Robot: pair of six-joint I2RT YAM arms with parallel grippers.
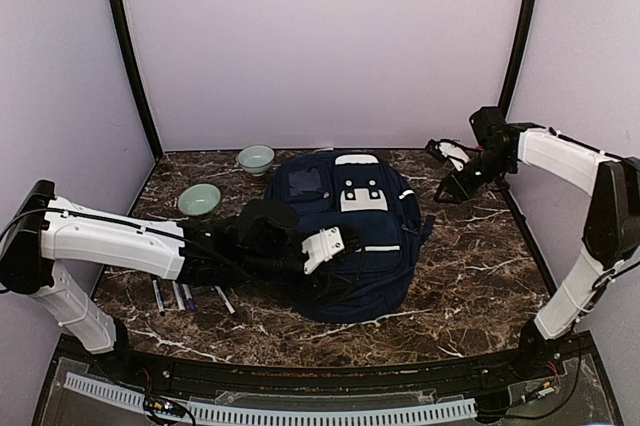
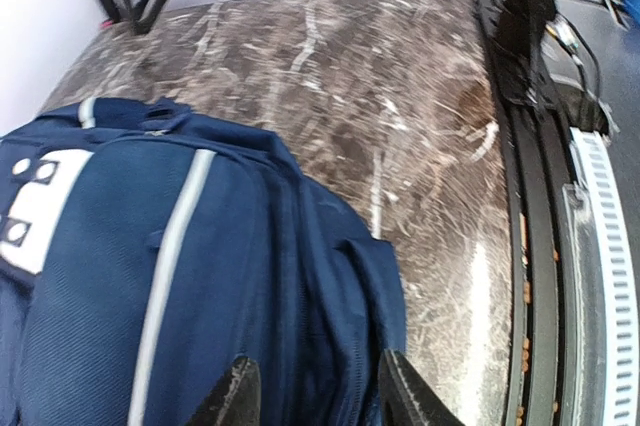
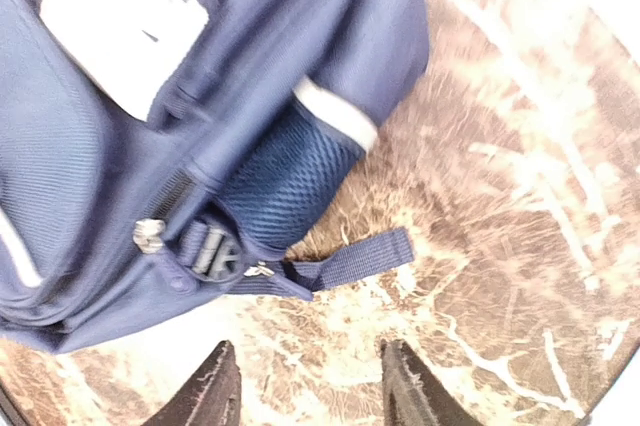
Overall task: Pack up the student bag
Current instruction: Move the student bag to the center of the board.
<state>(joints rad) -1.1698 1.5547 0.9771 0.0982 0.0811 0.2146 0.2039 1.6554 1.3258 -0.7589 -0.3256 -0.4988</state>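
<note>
Marbled counter carries the student bag, long axis twelve-to-six; left fingers, apart, hover over its middle, nearer; right fingers, apart, at two o'clock.

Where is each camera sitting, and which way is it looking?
Top camera: above and behind the arms, facing down on the table and student bag; both arms show.
Left wrist: on the left arm, facing across the bag's edge and the table; the open left gripper shows.
Right wrist: on the right arm, facing down on the bag's mesh pocket and strap; the open right gripper shows.
Shared: all three see the bag.
</note>
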